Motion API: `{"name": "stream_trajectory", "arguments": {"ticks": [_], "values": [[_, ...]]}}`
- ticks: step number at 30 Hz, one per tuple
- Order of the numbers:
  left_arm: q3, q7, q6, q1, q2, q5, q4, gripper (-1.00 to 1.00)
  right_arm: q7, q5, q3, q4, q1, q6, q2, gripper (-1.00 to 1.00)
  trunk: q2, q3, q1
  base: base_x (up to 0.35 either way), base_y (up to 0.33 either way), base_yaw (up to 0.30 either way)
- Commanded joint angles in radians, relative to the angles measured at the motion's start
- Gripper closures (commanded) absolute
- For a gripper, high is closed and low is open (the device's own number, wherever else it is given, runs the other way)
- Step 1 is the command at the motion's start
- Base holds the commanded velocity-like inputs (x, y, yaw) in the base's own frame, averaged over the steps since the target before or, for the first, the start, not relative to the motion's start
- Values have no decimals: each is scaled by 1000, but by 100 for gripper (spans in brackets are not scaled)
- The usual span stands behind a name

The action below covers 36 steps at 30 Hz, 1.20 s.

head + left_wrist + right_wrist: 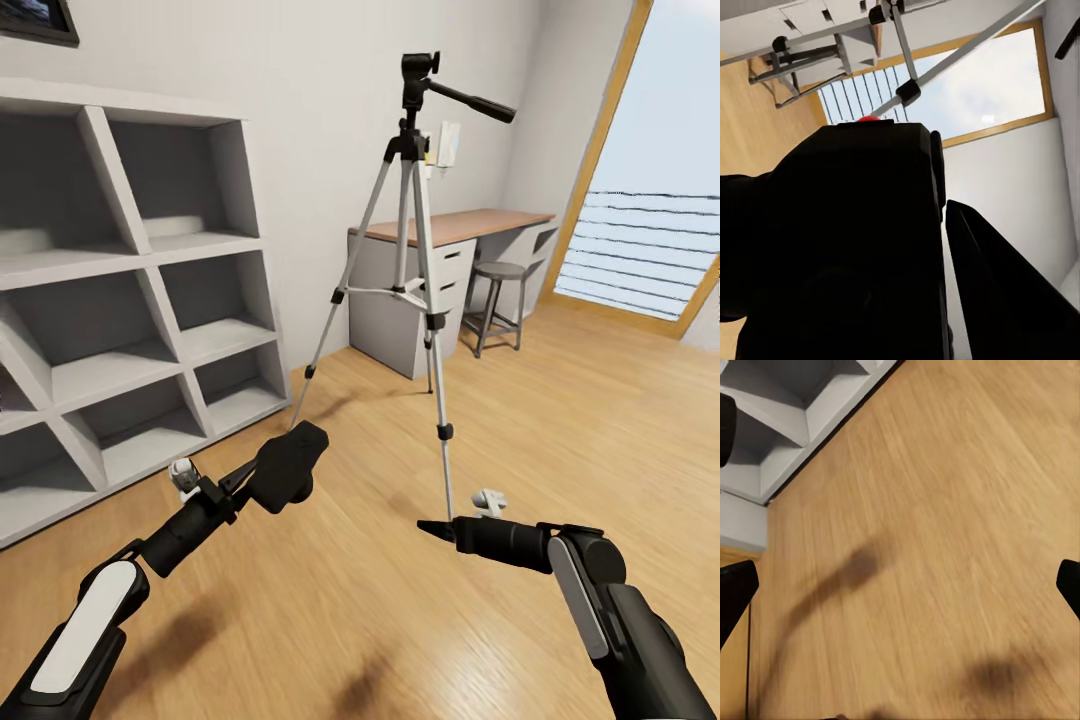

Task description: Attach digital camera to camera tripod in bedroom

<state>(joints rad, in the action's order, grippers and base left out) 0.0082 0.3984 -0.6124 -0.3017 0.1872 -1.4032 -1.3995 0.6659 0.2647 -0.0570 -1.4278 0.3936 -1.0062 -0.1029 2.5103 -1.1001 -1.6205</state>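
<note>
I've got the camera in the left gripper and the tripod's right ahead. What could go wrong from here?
1. The tripod head sits far above the digital camera in the left gripper; a long lift may strain the reach or loosen the grip.
2. If the right gripper comes close to a camera tripod foot, a stray move might nudge it.
3. The pan handle could block the approach.
</note>
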Motion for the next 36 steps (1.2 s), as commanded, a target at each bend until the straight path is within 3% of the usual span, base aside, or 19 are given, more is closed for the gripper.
{"name": "stream_trajectory", "arguments": {"ticks": [1, 8, 36], "values": [[0, 5, -7, 1, -6, -13, -1, 100, 0, -5, 5, 0, 1, -1, 6, -100, 0, -1, 0, 0, 0, 0], [0, 11, -7, 1, -6, -29, 1, 100, -1, -6, 5, 1, 1, -1, 8, -100, 0, -1, 0, 0, 0, 0], [0, 22, -11, 3, 5, -33, 9, 100, 4, -4, 3, -1, 1, -5, -7, -100, -6, 107, 13, 0, 0, 0]]}}
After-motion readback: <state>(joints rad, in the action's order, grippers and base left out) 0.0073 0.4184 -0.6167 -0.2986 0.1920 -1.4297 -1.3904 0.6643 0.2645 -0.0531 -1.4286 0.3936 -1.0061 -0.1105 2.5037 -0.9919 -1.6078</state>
